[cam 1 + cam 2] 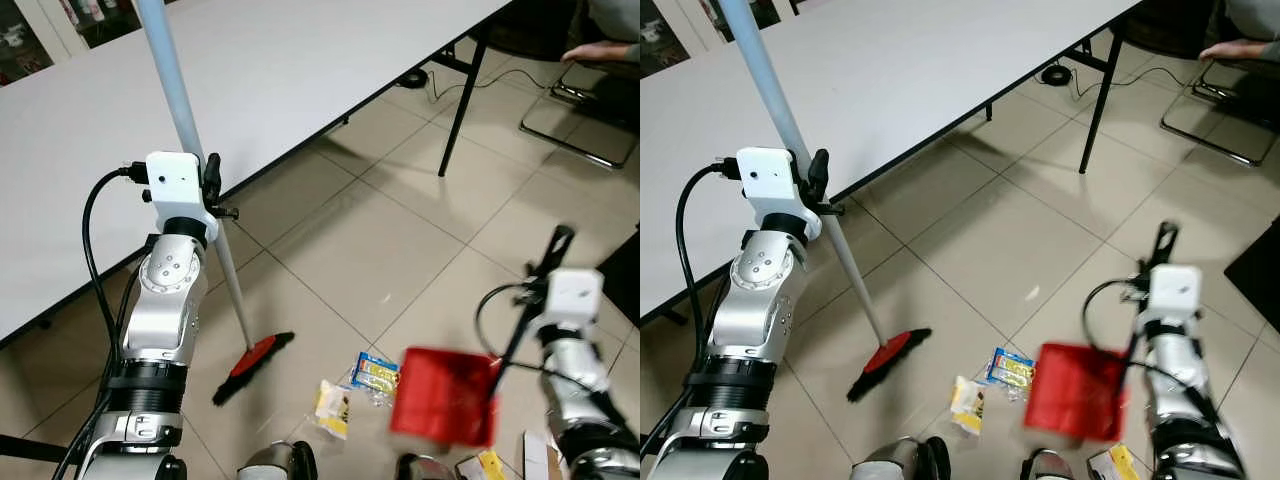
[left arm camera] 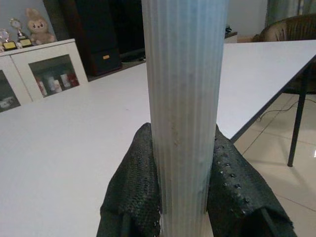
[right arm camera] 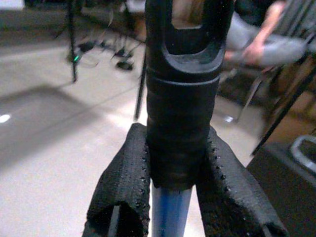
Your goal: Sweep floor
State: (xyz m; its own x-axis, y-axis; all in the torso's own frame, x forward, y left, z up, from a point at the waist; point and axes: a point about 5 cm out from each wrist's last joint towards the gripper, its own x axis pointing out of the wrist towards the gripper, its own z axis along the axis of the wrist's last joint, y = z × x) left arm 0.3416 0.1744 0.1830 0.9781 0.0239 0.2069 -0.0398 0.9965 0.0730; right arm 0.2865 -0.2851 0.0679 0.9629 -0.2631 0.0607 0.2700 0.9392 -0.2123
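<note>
My left gripper (image 1: pixel 212 186) is shut on the pale blue broom pole (image 1: pixel 178 100), held high beside the table edge. In the left wrist view its fingers (image 2: pixel 136 177) press on both sides of the pole (image 2: pixel 183 98). The pole slants down to the red broom head with black bristles (image 1: pixel 255 366) on the tiled floor. My right gripper (image 1: pixel 533 275) is shut on the black handle (image 3: pixel 183 89) of the red dustpan (image 1: pixel 445 396), which hangs blurred just above the floor. Snack wrappers (image 1: pixel 375 372) and a yellow packet (image 1: pixel 333 406) lie between broom head and dustpan.
A long white table (image 1: pixel 300 60) runs along the left, with a black leg (image 1: pixel 457 112). At the far right, a person's hand (image 1: pixel 600 50) rests by a metal chair (image 1: pixel 580 130). A black box-like object stands at the right. More litter (image 1: pixel 485 465) lies near my feet.
</note>
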